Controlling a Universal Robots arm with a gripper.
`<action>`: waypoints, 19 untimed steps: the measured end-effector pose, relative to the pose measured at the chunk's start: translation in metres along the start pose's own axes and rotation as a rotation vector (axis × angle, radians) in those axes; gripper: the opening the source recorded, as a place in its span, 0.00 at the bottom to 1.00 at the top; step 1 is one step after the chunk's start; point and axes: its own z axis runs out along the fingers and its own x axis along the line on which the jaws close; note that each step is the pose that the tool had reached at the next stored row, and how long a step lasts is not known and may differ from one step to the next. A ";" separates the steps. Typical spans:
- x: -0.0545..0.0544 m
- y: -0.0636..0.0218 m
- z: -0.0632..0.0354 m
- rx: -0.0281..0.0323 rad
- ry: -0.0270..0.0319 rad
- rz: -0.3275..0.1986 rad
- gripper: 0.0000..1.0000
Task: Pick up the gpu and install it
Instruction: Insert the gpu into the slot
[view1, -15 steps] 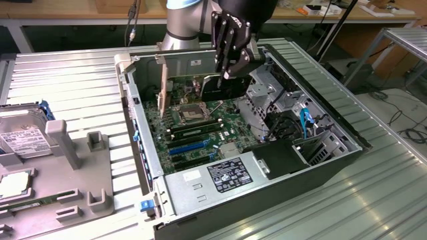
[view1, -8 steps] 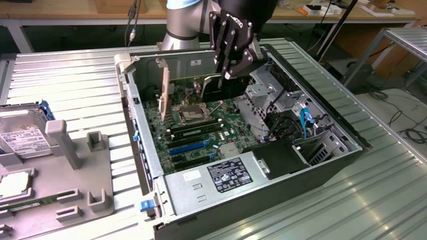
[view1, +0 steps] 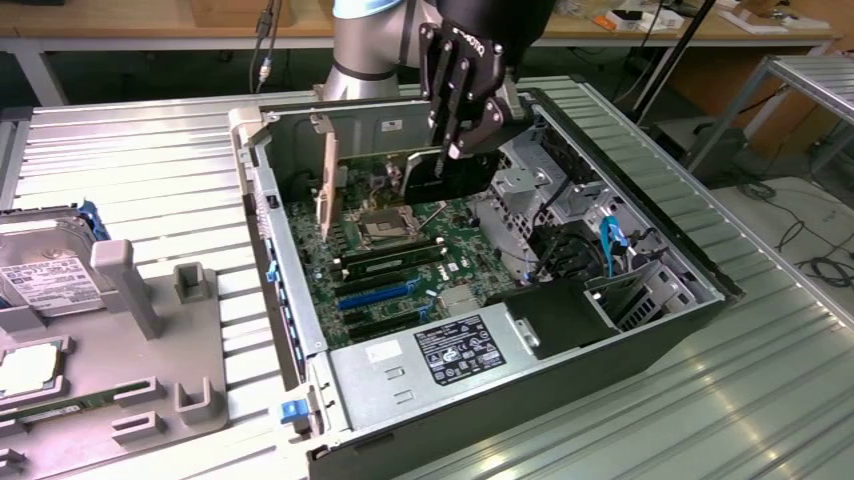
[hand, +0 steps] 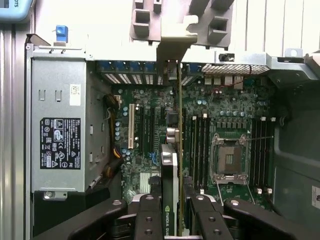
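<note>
My pincer (hand: 174, 201) grips the gpu (hand: 169, 165) edge-down, its long axis parallel to the expansion slots (hand: 132, 126) below.

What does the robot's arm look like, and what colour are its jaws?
The arm is a fat silver-grey tube with a light blue band at its joint. Its jaws are black, built from chunky linked bars dotted with round screws, with small white lettering on the side.
</note>
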 end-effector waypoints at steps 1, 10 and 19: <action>0.000 -0.0001 0.0012 0.0002 -0.0007 0.015 0.27; -0.009 -0.0014 0.0124 0.0084 -0.0015 0.031 0.27; -0.012 -0.0041 0.0243 0.0313 -0.0014 0.029 0.27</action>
